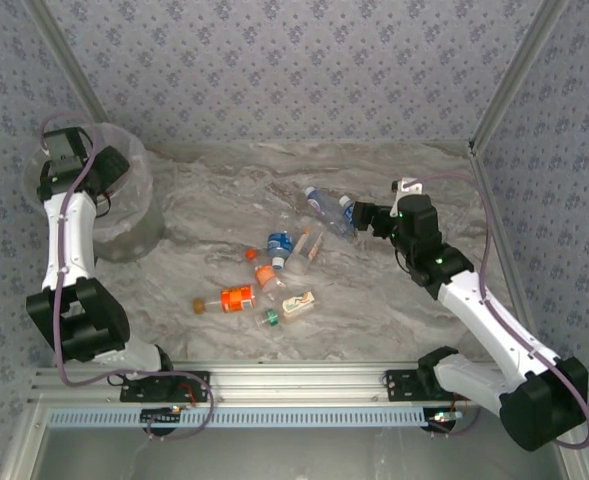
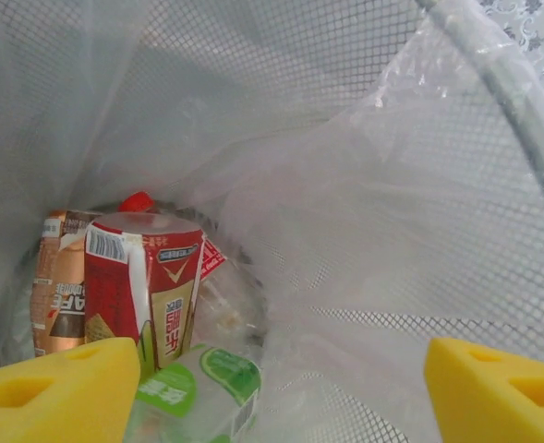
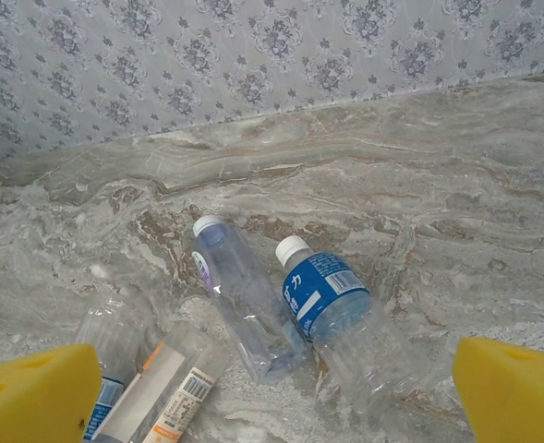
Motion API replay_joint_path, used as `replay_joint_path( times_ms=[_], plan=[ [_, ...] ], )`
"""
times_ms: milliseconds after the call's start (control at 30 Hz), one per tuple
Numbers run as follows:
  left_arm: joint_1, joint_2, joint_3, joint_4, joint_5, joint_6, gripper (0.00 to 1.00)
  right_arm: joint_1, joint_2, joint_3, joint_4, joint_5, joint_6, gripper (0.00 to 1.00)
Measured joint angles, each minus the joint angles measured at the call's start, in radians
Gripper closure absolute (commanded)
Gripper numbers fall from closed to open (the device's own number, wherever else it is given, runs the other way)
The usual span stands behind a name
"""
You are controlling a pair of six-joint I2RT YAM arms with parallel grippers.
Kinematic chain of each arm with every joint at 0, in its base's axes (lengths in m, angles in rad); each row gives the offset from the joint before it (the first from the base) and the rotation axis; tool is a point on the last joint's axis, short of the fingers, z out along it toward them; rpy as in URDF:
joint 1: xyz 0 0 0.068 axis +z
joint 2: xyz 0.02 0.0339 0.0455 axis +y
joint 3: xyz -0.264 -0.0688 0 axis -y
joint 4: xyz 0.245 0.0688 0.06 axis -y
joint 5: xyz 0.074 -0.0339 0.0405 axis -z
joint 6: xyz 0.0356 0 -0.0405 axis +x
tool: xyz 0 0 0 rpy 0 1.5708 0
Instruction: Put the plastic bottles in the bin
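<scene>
left tool [image 2: 276, 392] and right tool [image 3: 273, 392] both spread wide.

The bin [image 2: 364, 120] is translucent whitish plastic with a fine mesh texture, lined by a thin, crinkled, glossy clear bag [image 2: 410, 277]. The red-labelled bottle [image 2: 142, 286] inside wears a shiny film label. The table [image 3: 392, 157] is grey, marble-patterned, smooth with a dull sheen. The blue-labelled bottle [image 3: 345, 318] is clear, glossy, ribbed plastic. The right tool [image 3: 272, 397] has matt yellow plastic fingers [image 3: 31, 397].
</scene>
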Motion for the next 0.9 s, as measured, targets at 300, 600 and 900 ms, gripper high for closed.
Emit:
replay_joint_path(
  times_ms=[300, 600, 900],
  plan=[
    [0.0, -0.102, -0.03, 0.007, 0.092, -0.004, 0.02, 0.0, 0.055, 0.011, -0.006, 0.011, 0.0, 0.0],
    [-0.02, -0.222, -0.071, 0.035, 0.211, -0.035, 0.01, 0.0, 0.098, 0.023, -0.014, 0.017, 0.003, 0.0],
    [-0.247, -0.456, -0.194, 0.042, 0.152, -0.055, 0.0, -0.018, 0.147, 0.048, -0.023, 0.005, -0.042, 0.0]
  ],
)
